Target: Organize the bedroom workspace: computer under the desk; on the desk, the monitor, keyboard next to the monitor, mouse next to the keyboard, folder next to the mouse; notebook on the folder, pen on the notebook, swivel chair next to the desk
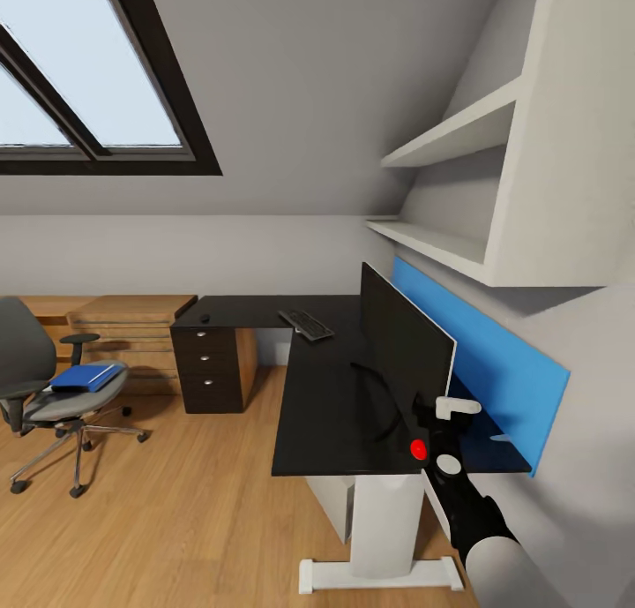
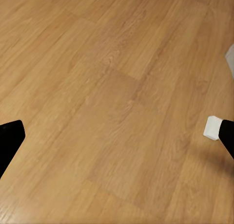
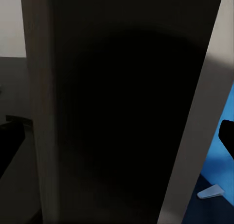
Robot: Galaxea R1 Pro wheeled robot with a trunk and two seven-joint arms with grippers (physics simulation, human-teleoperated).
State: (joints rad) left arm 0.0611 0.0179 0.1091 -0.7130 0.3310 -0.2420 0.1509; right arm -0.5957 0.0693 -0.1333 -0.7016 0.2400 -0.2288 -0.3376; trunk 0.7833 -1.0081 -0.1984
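Observation:
The monitor (image 1: 407, 348) stands on the black desk (image 1: 322, 405), edge-on to me, and its dark screen (image 3: 122, 112) is close in front of the right wrist camera. My right gripper (image 1: 447, 416) (image 3: 117, 141) is open at the monitor's near edge, one finger on each side. The keyboard (image 1: 306, 323) and the mouse (image 1: 205, 318) lie farther back on the desk. The blue folder (image 1: 85, 377) rests on the swivel chair (image 1: 35, 361) at the left. The light grey computer (image 1: 331, 502) sits under the desk. My left gripper (image 2: 117, 139) hangs open over the floor. The notebook and pen are out of view.
A blue wall panel (image 1: 494, 361) runs behind the desk under white shelves (image 1: 441, 136). The black drawer unit (image 1: 210, 370) stands beside a wooden chest (image 1: 132, 334). The desk's white leg and foot (image 1: 381, 573) (image 2: 212, 127) are close to me. Wooden floor (image 1: 194, 502) lies between chair and desk.

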